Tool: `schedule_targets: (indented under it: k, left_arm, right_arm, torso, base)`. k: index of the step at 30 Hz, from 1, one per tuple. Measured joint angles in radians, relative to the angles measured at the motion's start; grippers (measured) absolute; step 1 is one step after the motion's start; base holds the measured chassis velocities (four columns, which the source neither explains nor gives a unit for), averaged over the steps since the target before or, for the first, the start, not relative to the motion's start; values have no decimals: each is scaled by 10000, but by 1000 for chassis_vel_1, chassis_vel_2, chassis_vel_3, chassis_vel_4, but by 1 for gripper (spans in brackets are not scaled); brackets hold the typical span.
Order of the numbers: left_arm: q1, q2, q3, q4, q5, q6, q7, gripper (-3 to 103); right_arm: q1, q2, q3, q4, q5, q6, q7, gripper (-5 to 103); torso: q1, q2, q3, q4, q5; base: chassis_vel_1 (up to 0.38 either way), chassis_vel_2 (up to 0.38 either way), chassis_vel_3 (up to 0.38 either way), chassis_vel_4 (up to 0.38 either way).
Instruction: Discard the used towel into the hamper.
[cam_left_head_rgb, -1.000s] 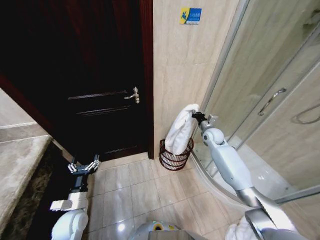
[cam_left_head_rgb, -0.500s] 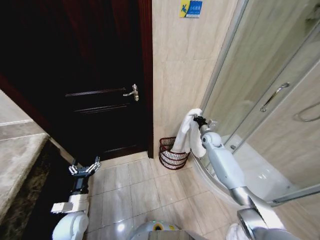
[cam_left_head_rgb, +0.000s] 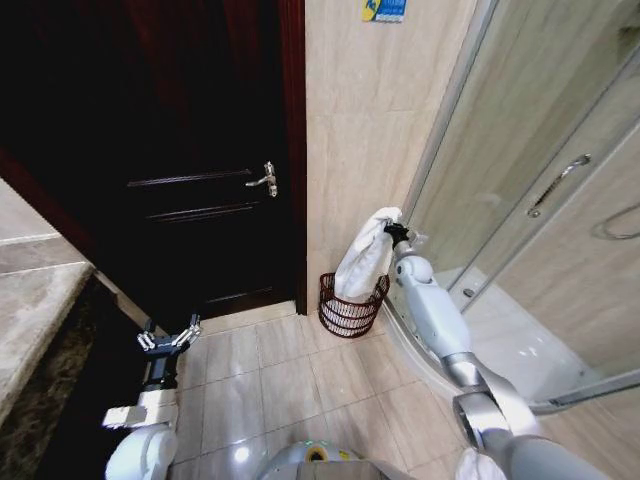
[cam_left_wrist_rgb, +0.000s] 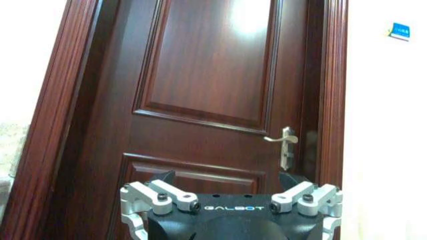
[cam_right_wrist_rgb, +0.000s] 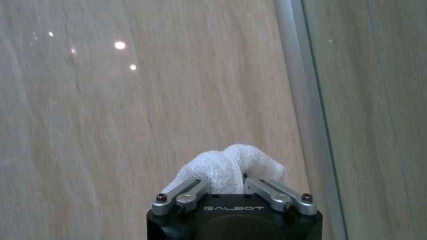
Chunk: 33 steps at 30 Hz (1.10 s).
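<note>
Towel hung over the hamper, not yet let go.

Left gripper (cam_left_head_rgb: 168, 338) parked at seven o'clock, fingers spread, facing the dark wooden door (cam_left_head_rgb: 190, 160). At centre, white towel (cam_left_head_rgb: 365, 260) swung back from half a second ago, its tail now draped into the wire hamper (cam_left_head_rgb: 350, 306) at the wall's foot. At its two o'clock, right gripper (cam_left_head_rgb: 395, 233) pinching the towel's top; release looks due.
</note>
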<state>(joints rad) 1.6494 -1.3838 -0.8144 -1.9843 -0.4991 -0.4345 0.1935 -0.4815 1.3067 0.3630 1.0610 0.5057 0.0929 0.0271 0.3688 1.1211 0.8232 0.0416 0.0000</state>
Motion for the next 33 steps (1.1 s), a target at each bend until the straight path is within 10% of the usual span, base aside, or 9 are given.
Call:
schedule_targets:
  k: [33]
  left_arm:
    - [61,-35,15,135,-6,-198,13,100]
  right_arm:
    - [8,1494,1101,-2660,-1553,1677,-912,7]
  torso:
    - [-723,-1586,-862,1,-1]
  base:
    - [0,0,0,0]
